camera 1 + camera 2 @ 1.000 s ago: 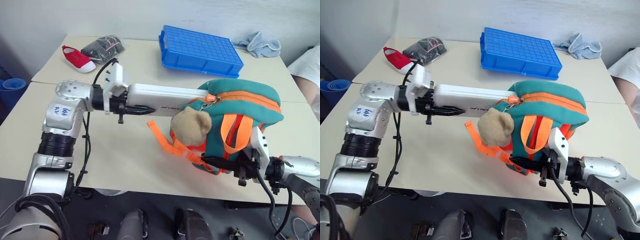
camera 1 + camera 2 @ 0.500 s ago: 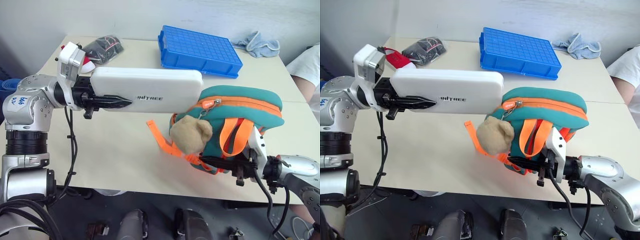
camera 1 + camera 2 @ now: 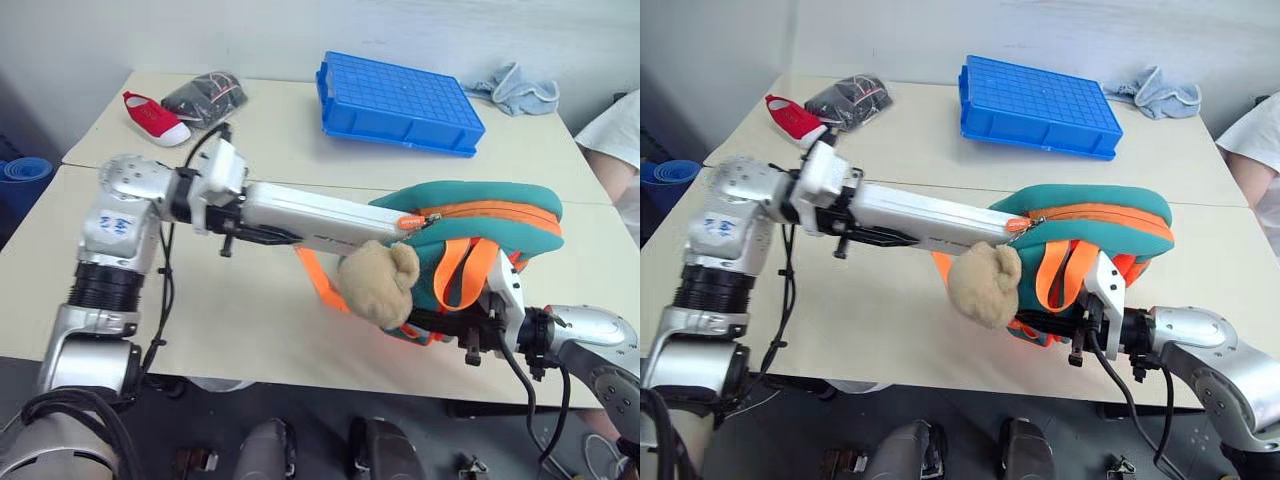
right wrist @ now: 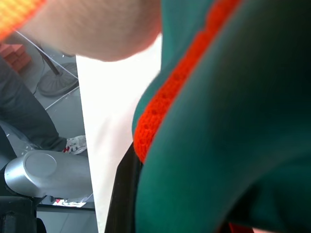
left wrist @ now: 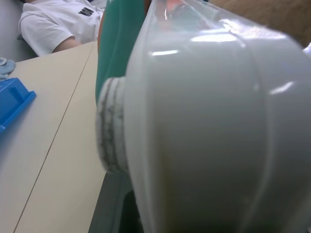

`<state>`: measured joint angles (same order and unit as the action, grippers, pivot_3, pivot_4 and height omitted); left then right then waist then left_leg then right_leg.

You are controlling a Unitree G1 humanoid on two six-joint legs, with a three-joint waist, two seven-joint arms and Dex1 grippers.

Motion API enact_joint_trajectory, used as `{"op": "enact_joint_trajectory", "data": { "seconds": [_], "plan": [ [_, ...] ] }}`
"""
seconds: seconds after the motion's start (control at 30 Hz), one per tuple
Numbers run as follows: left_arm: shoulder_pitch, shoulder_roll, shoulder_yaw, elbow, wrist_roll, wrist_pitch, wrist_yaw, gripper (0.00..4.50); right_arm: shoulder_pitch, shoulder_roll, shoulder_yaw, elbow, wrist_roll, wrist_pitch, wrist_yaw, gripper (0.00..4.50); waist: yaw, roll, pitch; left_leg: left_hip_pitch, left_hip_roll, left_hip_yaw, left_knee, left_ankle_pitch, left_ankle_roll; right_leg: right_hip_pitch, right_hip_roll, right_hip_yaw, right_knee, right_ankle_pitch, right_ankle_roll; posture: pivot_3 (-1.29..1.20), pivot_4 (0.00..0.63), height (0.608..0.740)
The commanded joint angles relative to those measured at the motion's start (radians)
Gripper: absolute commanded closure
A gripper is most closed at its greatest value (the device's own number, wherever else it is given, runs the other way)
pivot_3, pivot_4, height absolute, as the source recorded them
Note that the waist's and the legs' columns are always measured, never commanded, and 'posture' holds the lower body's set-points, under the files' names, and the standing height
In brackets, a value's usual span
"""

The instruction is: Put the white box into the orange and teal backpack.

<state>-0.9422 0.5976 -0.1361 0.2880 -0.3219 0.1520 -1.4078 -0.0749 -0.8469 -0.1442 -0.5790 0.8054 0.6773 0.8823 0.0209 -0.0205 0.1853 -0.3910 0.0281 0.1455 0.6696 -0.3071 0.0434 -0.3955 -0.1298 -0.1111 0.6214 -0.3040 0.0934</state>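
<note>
Broadly, the tan surface (image 3: 250, 330) carries a blue gridded tray (image 3: 400, 100) at the back. Nearer the front edge, the orange and teal backpack (image 3: 480, 215) is gripped low down by the right pincer (image 3: 450, 328), clamped on its fabric. The white box (image 3: 320, 215), clasped at one end by the left pincer (image 3: 262, 235), pokes its far end into the backpack's open zipper. A tan plush toy (image 3: 378, 283) dangles just below.

Across the near table (image 3: 250, 330), white box (image 3: 320, 215) reaching from left gripper (image 3: 262, 235) into backpack (image 3: 480, 225) at right, held by right gripper (image 3: 440, 325); tray (image 3: 398, 100), cloth (image 3: 515, 85), shoe (image 3: 155, 117) behind.
</note>
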Motion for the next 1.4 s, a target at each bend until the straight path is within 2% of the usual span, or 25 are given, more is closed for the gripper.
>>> {"op": "enact_joint_trajectory", "data": {
  "seconds": [0.03, 0.2, 0.4, 0.47, 0.57, 0.67, 0.8, 0.9, 1.1, 1.23, 1.4],
  "plan": [
    [-0.042, -0.053, -0.076, -0.04, 0.061, 0.066, 0.05, 3.27, -0.016, 0.007, -0.004, -0.005, 0.006, -0.009, 0.01, 4.45, 0.004, 0.0, 0.0, 0.0, 0.0, 0.0, 0.0, 0.0, 0.0, 0.0, 0.0, 0.0, 0.0, 0.0, 0.0, 0.0, 0.15, 0.74],
    [-0.099, -0.16, -0.134, -0.063, 0.08, 0.17, 0.1, 3.27, -0.022, 0.006, -0.005, 0.001, 0.004, -0.008, 0.015, 4.45, 0.004, 0.0, 0.0, 0.0, 0.0, 0.0, 0.0, 0.0, 0.001, 0.0, 0.001, -0.001, 0.0, 0.0, 0.0, 0.0, 0.15, 0.74],
    [-0.155, -0.358, -0.164, 0.057, 0.127, 0.15, 0.211, 3.27, -0.029, 0.018, 0.013, -0.001, -0.009, -0.016, 0.01, 4.45, 0.004, 0.0, 0.0, -0.001, 0.0, 0.0, 0.001, 0.0, 0.001, 0.0, 0.001, -0.002, 0.0, 0.0, 0.0, 0.0, 0.15, 0.74],
    [-0.153, -0.395, -0.186, 0.09, 0.162, 0.1, 0.224, 3.27, -0.026, 0.022, 0.014, -0.006, -0.012, -0.017, 0.009, 4.45, 0.004, -0.001, 0.0, -0.001, 0.0, 0.0, 0.001, 0.0, 0.001, 0.0, 0.0, -0.002, 0.0, 0.0, 0.0, 0.0, 0.15, 0.74],
    [-0.145, -0.445, -0.156, 0.129, 0.15, 0.097, 0.263, 3.27, -0.013, 0.022, 0.012, -0.015, -0.016, -0.021, 0.008, 4.45, 0.003, -0.001, 0.0, -0.001, 0.001, 0.0, 0.001, 0.0, 0.001, 0.0, 0.0, -0.002, 0.0, 0.0, 0.0, 0.0, 0.15, 0.74],
    [-0.15, -0.412, -0.126, 0.147, 0.142, 0.07, 0.233, 2.29, 0.005, 0.021, -0.003, -0.026, -0.008, -0.022, 0.007, 4.5, 0.003, -0.001, 0.0, -0.001, 0.001, -0.001, 0.001, 0.0, 0.001, 0.0, 0.0, -0.002, 0.0, 0.0, 0.0, 0.0, 0.15, 0.74],
    [-0.125, -0.351, -0.013, 0.111, -0.001, 0.016, 0.077, 1.08, 0.018, 0.024, -0.011, -0.023, -0.013, -0.035, 0.005, 4.5, -0.008, -0.001, 0.0, -0.001, 0.001, -0.001, 0.001, 0.0, 0.0, -0.001, 0.0, -0.002, 0.0, 0.0, 0.0, 0.0, 0.15, 0.74],
    [-0.115, -0.253, 0.017, 0.165, 0.006, -0.036, 0.0, 0.16, 0.011, 0.04, -0.007, -0.02, -0.018, -0.042, -0.012, 4.5, -0.019, -0.001, 0.0, 0.0, 0.002, -0.001, 0.0, 0.001, -0.001, -0.001, 0.0, -0.002, 0.0, 0.0, 0.0, 0.0, 0.15, 0.74],
    [-0.044, -0.1, 0.059, 0.192, -0.012, -0.083, -0.14, 0.07, -0.018, 0.04, 0.01, -0.006, -0.023, -0.045, -0.008, 4.5, -0.023, 0.0, 0.0, 0.0, 0.001, -0.001, 0.0, 0.001, -0.001, 0.0, 0.0, -0.006, 0.0, 0.0, 0.0, 0.0, 0.15, 0.74],
    [0.085, -0.059, 0.078, -0.031, -0.103, 0.027, -0.126, 0.07, -0.031, 0.04, 0.016, 0.01, -0.036, -0.051, -0.001, 4.5, -0.022, -0.001, 0.0, -0.001, 0.001, -0.001, 0.0, 0.0, 0.0, 0.0, 0.0, -0.004, 0.001, 0.0, 0.0, 0.0, 0.15, 0.74],
    [0.192, -0.117, 0.098, -0.285, -0.192, 0.155, 0.05, 0.07, -0.032, 0.04, 0.024, 0.02, -0.04, -0.05, 0.01, 4.5, -0.019, -0.001, 0.0, -0.004, 0.001, -0.005, 0.005, 0.0, 0.0, 0.001, -0.001, -0.004, 0.003, 0.0, 0.0, 0.0, 0.15, 0.74]
  ]
}}
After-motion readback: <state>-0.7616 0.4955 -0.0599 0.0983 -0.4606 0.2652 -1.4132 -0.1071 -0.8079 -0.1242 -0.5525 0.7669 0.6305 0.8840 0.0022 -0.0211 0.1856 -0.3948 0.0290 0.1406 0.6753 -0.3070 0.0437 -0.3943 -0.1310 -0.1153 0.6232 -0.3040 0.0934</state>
